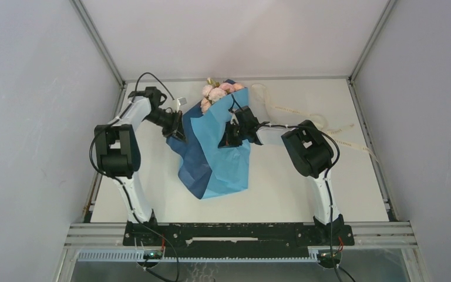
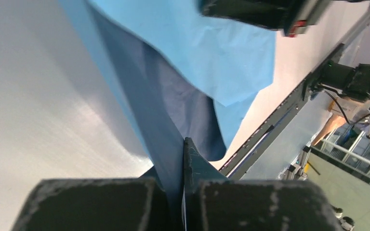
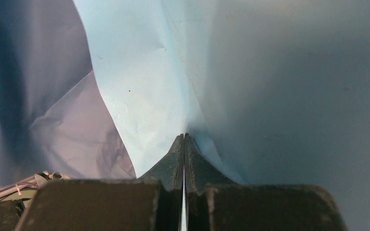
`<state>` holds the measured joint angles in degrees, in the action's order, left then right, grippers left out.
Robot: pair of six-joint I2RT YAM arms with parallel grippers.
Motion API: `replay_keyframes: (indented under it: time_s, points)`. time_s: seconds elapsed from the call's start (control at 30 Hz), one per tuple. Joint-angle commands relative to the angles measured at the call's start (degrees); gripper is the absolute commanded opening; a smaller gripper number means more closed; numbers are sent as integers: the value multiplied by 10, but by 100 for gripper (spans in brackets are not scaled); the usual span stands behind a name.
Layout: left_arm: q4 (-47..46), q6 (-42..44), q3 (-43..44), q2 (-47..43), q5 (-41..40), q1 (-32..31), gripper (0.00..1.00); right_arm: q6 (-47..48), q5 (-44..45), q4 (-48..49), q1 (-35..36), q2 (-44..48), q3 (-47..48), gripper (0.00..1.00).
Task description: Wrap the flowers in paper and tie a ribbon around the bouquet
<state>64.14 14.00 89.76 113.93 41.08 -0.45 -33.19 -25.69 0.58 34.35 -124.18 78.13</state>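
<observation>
Here's the paper (image 1: 220, 170), a big blue sheet in the middle of the table (image 1: 152, 188), folded loosely over itself. A light-blue flap lies on top to the right, with the darker face showing beneath it on the left. The flowers (image 1: 217, 91) sit at the far end of the sheet, their pink blooms poking out past the paper's far edge and their stems hidden under the folds.

The left gripper (image 1: 177, 133) is at the left edge of the sheet, about halfway along. From its wrist view the left gripper (image 2: 182, 154) is clamped tight, and a dark-blue fold of the paper (image 2: 221, 53) runs straight down between the fingers. That's a firm pinch on the edge, with the sheet rising off the table (image 2: 38, 120).

Across the way, the right gripper (image 1: 230, 140) is over the middle of the sheet, on the light-blue flap. Its own camera shows the right gripper (image 3: 184, 139) with fingers pressed together and a raised ridge of the paper (image 3: 139, 72) converging right at the tips. It looks like a pinch on that ridge.

The ribbon (image 1: 296, 110) lies flat on the table to the right of the paper. It loops from near the sheet's far corner and trails toward the right edge, untouched by either gripper.
</observation>
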Motion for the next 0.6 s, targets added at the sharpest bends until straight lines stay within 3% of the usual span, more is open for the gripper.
replay_keyframes:
  time_s: [0.0,0.17,0.3,0.4,0.57]
  points:
    - [5,-14,34,-39,73,-60,0,-7,-3,6,-5,-10,3,0]
    - [-12,-80,130,9,116,-127,0,-15,8,25,-1,2,-12,0]
    - [-137,-226,170,53,119,-151,0,-44,12,79,-4,35,-50,0]
    - [-230,-295,179,78,72,-154,0,-69,15,113,-8,60,-76,0]
    - [-244,-316,237,144,13,-156,0,-92,3,135,-6,90,-93,0]
